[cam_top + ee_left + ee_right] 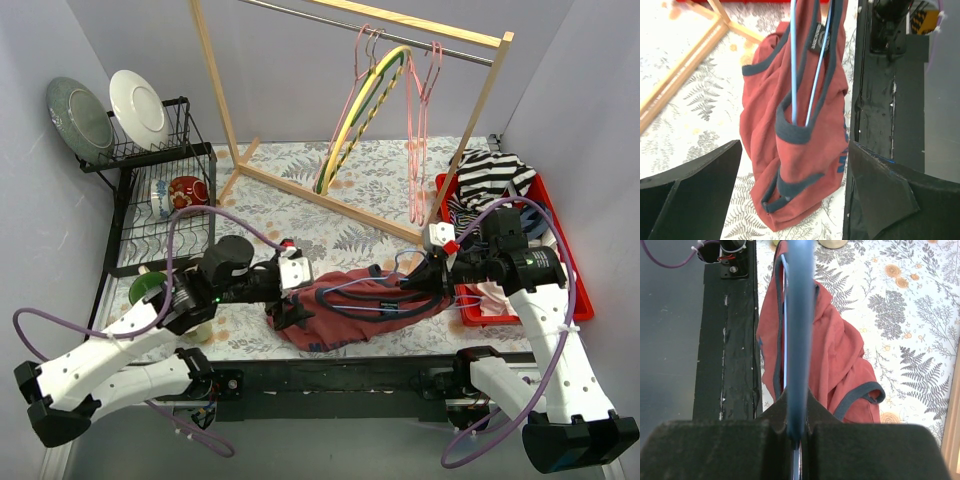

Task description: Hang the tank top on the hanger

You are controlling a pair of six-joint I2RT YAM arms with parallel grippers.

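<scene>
Right gripper (pixel 796 437) pinching light-blue hanger (pixel 800 315), rust-red tank top (pixel 840 355) — bunched, navy-trimmed

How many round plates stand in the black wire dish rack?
2. In the black wire dish rack, a grey-green round plate stands at the far left and a white round plate stands just right of it. None looks hidden.

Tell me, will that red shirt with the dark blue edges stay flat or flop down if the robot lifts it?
Probably floppy: the rust-red sleeveless tank top sags in soft folds around the thin light-blue wire hanger. Likely light too, since those thin wires look straight under it. It might slip along the smooth wire, so lifting could shift it.
</scene>
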